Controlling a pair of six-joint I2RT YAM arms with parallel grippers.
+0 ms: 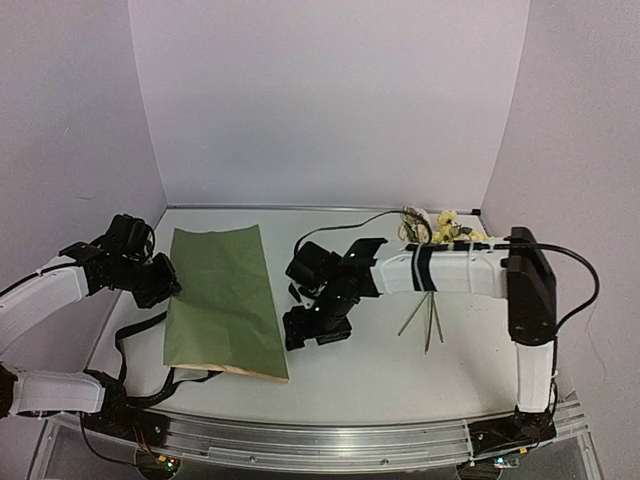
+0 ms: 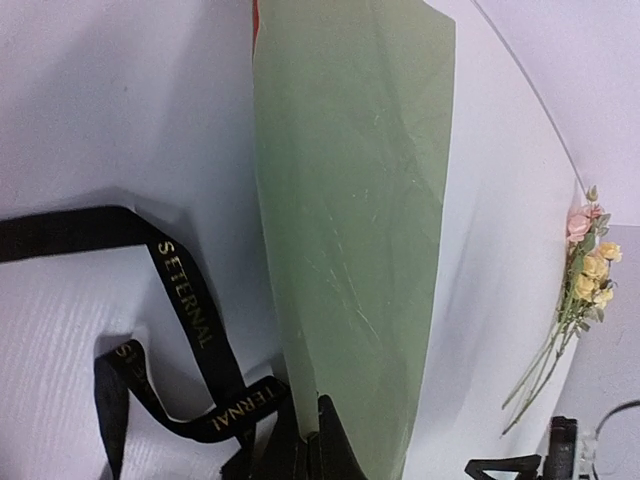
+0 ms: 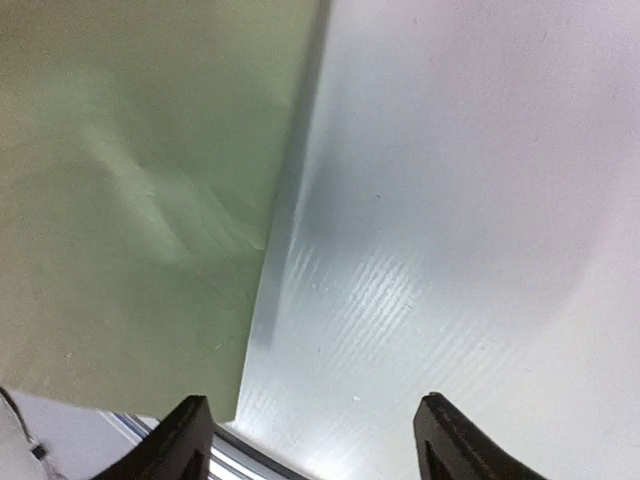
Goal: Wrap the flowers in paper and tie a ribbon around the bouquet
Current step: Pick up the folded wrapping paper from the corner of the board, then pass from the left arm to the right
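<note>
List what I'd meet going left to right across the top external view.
Left gripper → large olive-green paper sheet → right gripper → pale yellow and cream flowers on thin green stems.

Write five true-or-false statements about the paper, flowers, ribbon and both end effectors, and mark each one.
1. The paper lies with its olive-green face up. True.
2. The flowers lie on the paper. False: they lie on the table at the far right, apart from the paper.
3. The right end effector is open and holds nothing. True.
4. The ribbon is tied around the flowers. False: it lies loose on the table beside the paper.
5. The left end effector is shut on the paper's edge. True.
</note>
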